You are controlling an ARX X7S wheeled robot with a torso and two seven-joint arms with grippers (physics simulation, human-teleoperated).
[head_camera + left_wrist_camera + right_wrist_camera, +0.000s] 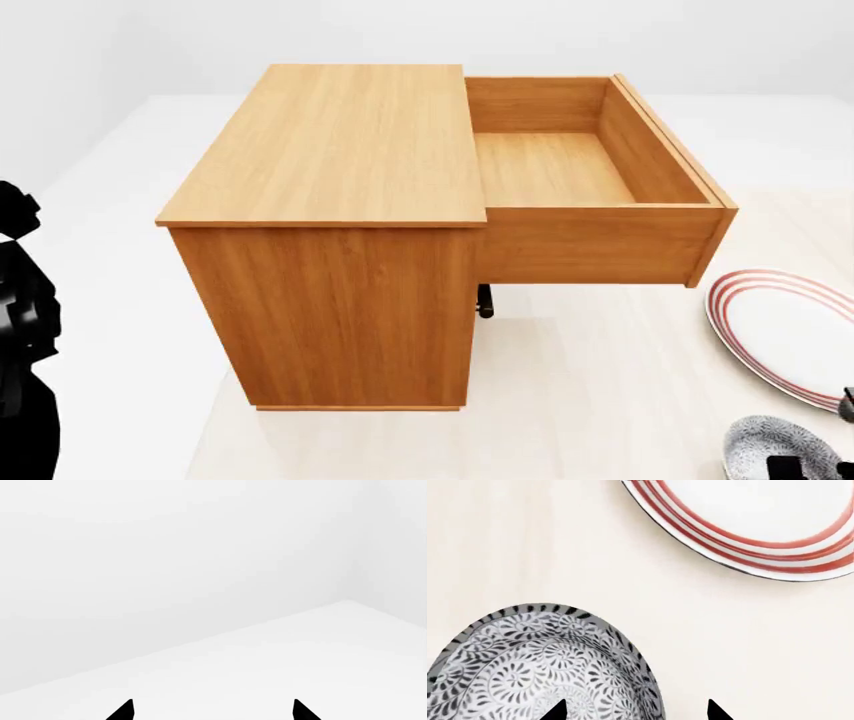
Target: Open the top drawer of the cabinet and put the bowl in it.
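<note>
In the left wrist view, only plain white surfaces are seen, with the two dark fingertips of the left end effector (212,711) set well apart at the lower edge, nothing between them. In the head view, the cabinet (334,250) fills the centre and left of the frame; the top drawer (587,205) is pulled fully out to the right and its wooden interior is seen bare. A white plate (781,335) with red rings lies at the right edge on the pale tabletop (601,400), and the bowl (781,445) is seen at the lower right corner, just below the plate, with a dark part of the right arm over it. In the right wrist view, the bowl's patterned inside fills the lower left, the plate the upper right, the two apart. The tips of the right end effector (637,711) are spread, one over the bowl's inside, the other outside its rim.
</note>
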